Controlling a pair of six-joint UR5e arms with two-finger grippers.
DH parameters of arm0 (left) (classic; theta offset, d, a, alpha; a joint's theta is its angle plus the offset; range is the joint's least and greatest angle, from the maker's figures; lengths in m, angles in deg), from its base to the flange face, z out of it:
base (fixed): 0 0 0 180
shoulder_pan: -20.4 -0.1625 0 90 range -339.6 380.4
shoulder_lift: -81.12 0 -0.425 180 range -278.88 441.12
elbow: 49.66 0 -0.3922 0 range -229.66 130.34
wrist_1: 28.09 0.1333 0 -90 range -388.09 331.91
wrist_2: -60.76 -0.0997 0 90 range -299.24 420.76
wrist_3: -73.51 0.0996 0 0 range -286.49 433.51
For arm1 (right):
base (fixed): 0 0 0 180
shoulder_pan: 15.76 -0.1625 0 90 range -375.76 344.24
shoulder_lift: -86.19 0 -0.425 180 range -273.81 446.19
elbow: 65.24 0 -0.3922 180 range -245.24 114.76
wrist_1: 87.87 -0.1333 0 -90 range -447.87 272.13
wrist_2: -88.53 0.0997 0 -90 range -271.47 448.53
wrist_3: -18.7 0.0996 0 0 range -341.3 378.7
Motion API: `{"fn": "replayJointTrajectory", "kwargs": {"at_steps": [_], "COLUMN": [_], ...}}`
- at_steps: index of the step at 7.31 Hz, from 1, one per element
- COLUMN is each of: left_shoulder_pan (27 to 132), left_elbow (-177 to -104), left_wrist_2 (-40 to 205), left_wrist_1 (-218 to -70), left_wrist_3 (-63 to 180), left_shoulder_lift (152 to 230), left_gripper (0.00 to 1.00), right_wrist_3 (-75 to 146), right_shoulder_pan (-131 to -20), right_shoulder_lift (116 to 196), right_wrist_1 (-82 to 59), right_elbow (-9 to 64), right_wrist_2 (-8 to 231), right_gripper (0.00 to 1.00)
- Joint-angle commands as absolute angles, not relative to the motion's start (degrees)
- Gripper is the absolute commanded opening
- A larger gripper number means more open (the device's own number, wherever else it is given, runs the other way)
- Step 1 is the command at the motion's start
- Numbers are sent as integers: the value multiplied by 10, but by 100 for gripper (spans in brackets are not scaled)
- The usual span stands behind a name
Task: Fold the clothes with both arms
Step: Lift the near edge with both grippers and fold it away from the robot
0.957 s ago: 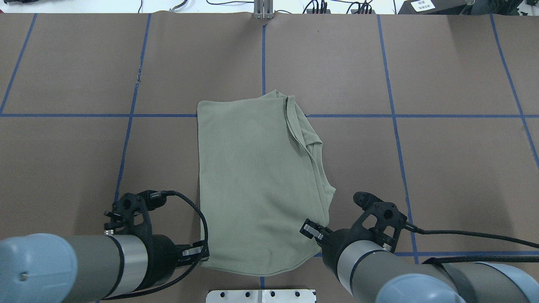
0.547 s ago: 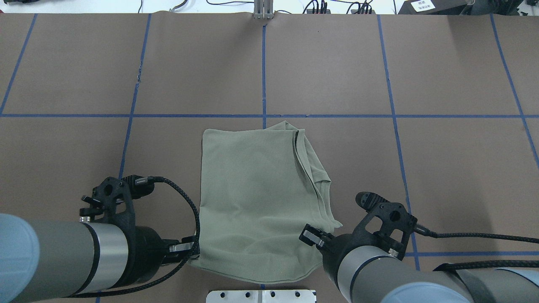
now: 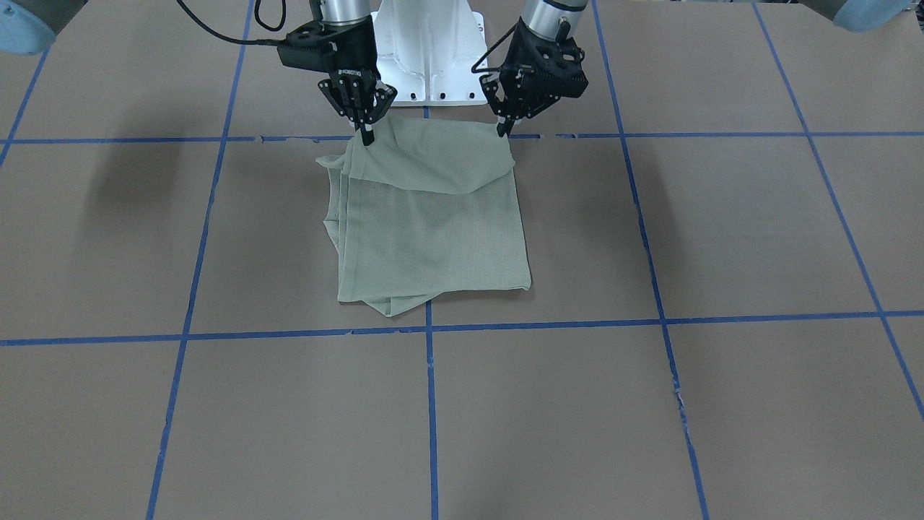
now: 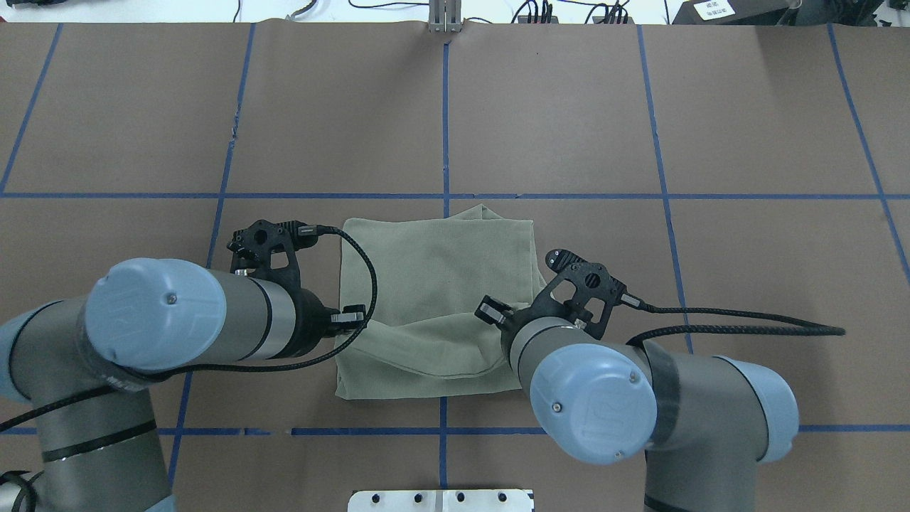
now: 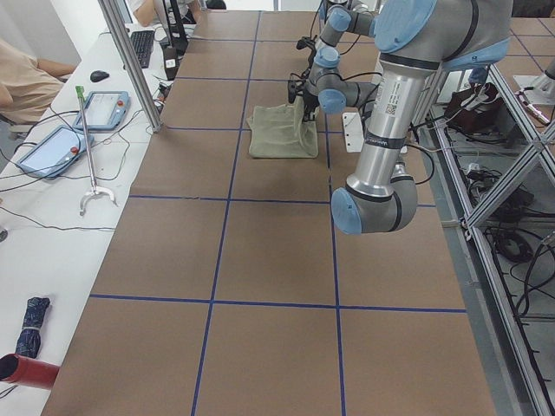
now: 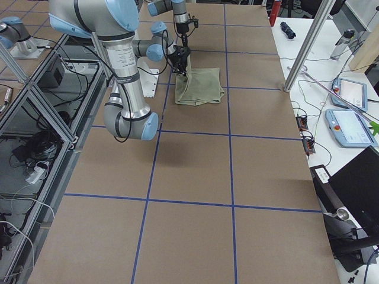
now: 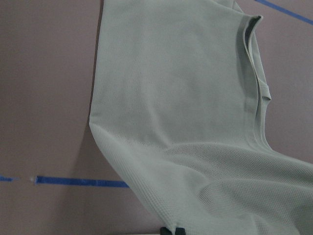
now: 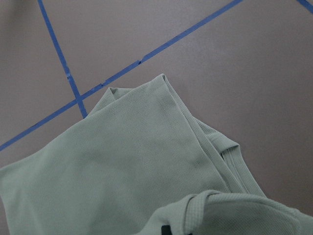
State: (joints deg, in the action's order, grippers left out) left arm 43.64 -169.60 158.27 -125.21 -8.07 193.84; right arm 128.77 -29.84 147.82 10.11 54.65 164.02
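The overhead view hides the grasp, but the front-facing view shows it: the left end effector [image 3: 502, 131] and right end effector [image 3: 367, 136] each pinch a raised corner of the shirt [image 3: 433, 238] above the table [image 3: 722, 217].

You'll see the shirt [image 4: 434, 270] has been dragged toward the robot: its far edge, once past the cross blue tape line [image 4: 604, 195], now lies just on the robot's side of it. The left gripper [image 3: 501, 130] and right gripper [image 3: 367, 136] have since swung forward, carrying the near hem — it now hangs over the shirt's near part.
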Motion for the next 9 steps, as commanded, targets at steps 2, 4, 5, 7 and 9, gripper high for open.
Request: {"fn": "replayJointTrajectory", "kwargs": {"at_steps": [2,4,5,7,9], "left_shoulder_pan": [507,509,508,508,511], "left_elbow": [-1638,-1555,-1522,-1455,-1454], "left_wrist_2": [1586,1584,1584,1583,1582], "left_wrist_1": [-1298,-1306,-1349,-1418,-1417], "left_wrist_3": [-26,-25,-25,-23,-9], "left_shoulder_lift": [1948,1996,1996,1997,1996], "left_gripper": [0,0,0,0,52], "right_wrist_3": [1241,1240,1237,1212,1196], "right_shoulder_pan": [-370,-375,-375,-383,-409], "right_shoulder_lift": [1445,1435,1435,1435,1427], "right_wrist_1": [50,10,-7,-20,-22], "right_elbow": [451,398,374,353,327], "right_wrist_2": [1685,1685,1685,1686,1701], "right_gripper": [0,0,0,0,54]}}
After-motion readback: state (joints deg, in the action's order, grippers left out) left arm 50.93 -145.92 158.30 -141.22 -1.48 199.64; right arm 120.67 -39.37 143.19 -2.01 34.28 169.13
